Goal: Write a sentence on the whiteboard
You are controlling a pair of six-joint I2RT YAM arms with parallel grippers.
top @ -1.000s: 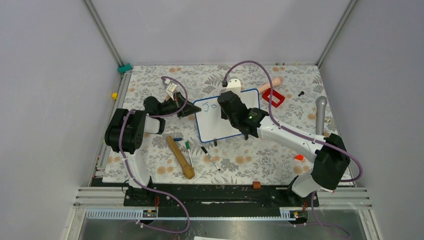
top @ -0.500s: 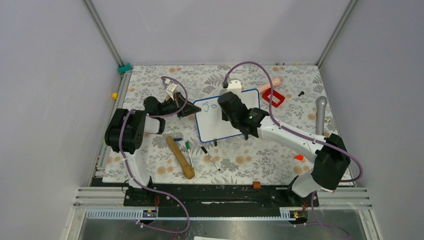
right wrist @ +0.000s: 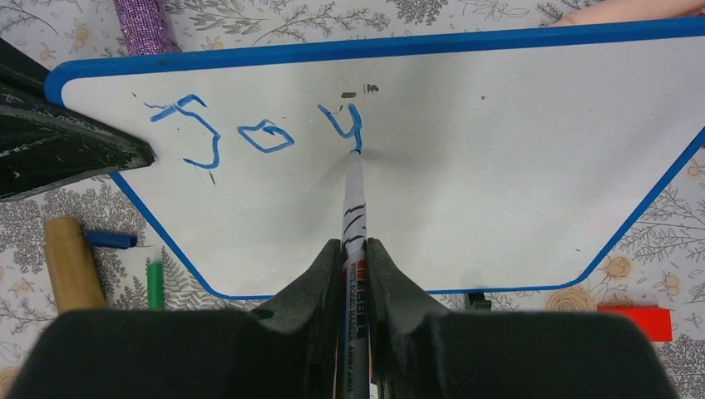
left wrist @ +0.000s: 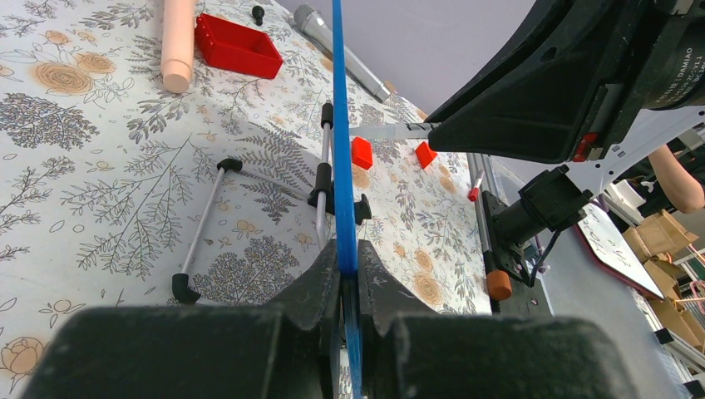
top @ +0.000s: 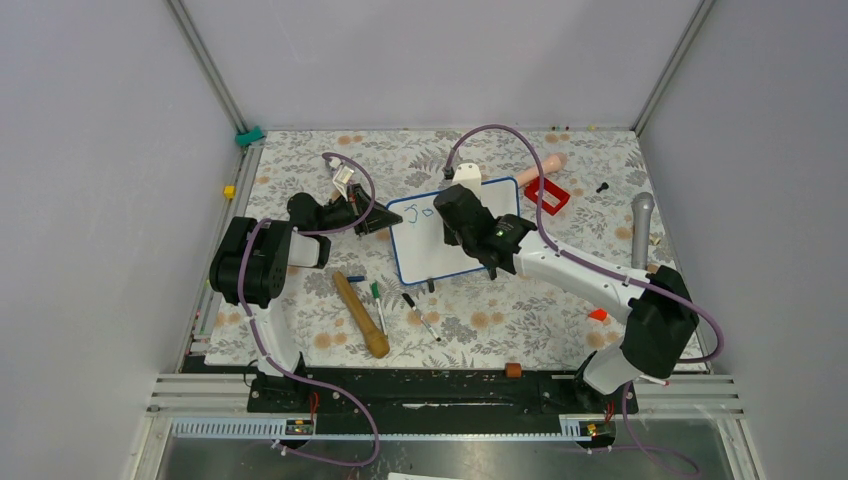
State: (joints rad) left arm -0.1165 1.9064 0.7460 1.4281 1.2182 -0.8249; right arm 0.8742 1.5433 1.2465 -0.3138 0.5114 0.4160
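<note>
The whiteboard [top: 420,252] stands tilted on the floral table, with a blue frame. My left gripper [top: 378,222] is shut on its left frame edge [left wrist: 342,125], which runs between the jaws [left wrist: 347,249]. My right gripper [right wrist: 353,245] is shut on a white board marker [right wrist: 354,208]. The marker's tip touches the board [right wrist: 515,166] at the tail of a "y". The sentence [right wrist: 258,133] reads "Joy" in blue near the board's top left. In the top view my right wrist [top: 462,218] covers the middle of the board.
A wooden stick [top: 361,315], a green marker [top: 377,293] and a black pen [top: 420,315] lie in front of the board. A red box [top: 547,195], a peach cylinder [top: 546,165] and a microphone [top: 641,228] lie to the right. A folding stand [left wrist: 208,220] lies behind the board.
My right arm has shifted slightly down the board with the marker. My left arm and the board have not moved.
</note>
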